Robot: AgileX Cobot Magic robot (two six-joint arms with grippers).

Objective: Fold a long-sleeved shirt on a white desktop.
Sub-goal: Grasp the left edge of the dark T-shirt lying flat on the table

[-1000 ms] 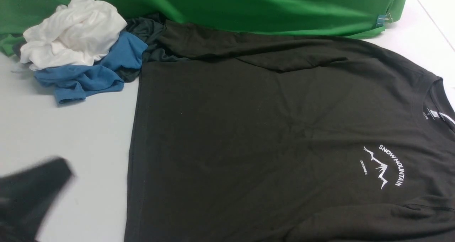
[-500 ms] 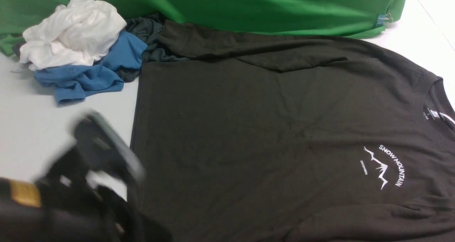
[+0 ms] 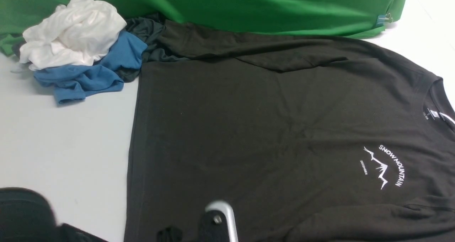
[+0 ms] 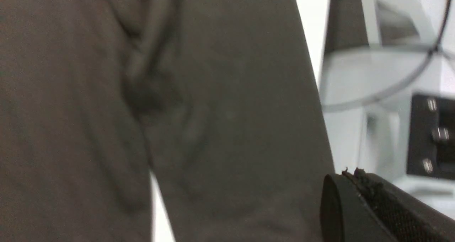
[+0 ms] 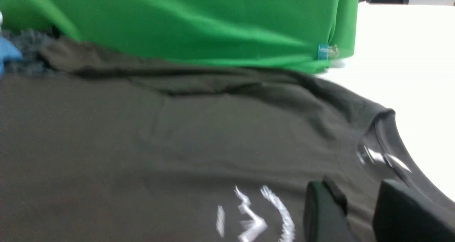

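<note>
The long-sleeved shirt [image 3: 270,128] lies spread flat on the white desktop [image 3: 71,135], collar to the right, its white print [image 3: 385,165] at the near right. Its far sleeve is folded along the back edge. Part of my left arm [image 3: 217,221] shows low over the shirt's near edge. In the left wrist view my left gripper [image 4: 350,178] is shut beside dark fabric [image 4: 220,110], with nothing seen between the tips. My right gripper [image 5: 359,208] hovers part open on the near side of the print and collar. It is out of the front view.
A heap of white [image 3: 73,32], blue [image 3: 92,71] and dark grey [image 3: 147,30] garments sits at the back left, touching the shirt's far corner. A green cloth backdrop [image 3: 266,7] runs along the back, with a blue clip [image 3: 382,20] at its right end.
My left arm swept from the near left corner to the right, ending low over the shirt's near edge. The shirt and the heap have not moved.
</note>
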